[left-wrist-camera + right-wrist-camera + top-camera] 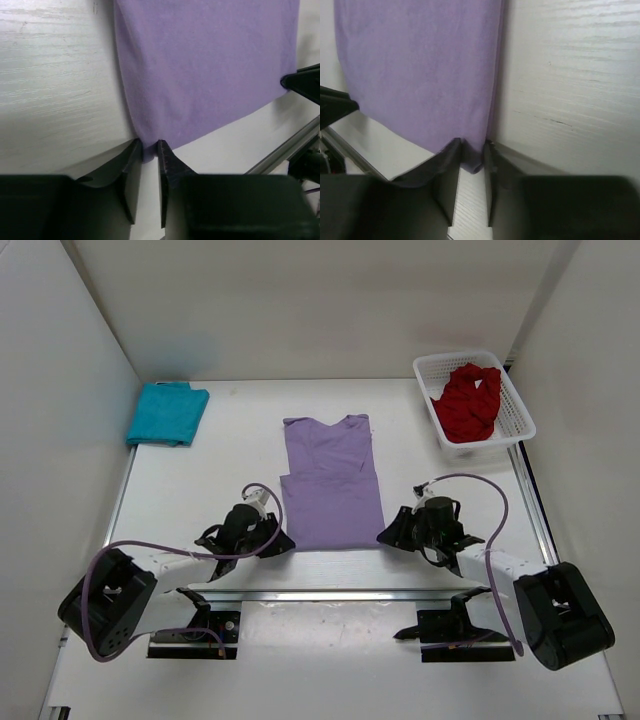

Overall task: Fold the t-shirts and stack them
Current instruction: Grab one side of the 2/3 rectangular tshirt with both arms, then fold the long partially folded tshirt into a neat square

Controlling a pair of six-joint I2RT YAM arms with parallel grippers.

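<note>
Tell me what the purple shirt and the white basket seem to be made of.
The lavender t-shirt looks like soft, matte knit cloth: it lies limp, is folded flat over itself, and shows a fine fuzzy surface up close. The basket looks like rigid white plastic, probably moulded: its even open-mesh walls hold their shape.

White and flat, with a metal rail (pixel 330 592) along the near side. Holds three things on the surface (pixel 200 480). Far left corner: a teal t-shirt (pixel 167 413), folded small. Middle: a purple t-shirt (pixel 331 485), spread flat (one fold line across it). Far right corner: a white basket (pixel 450 357), well apart from both.
</note>
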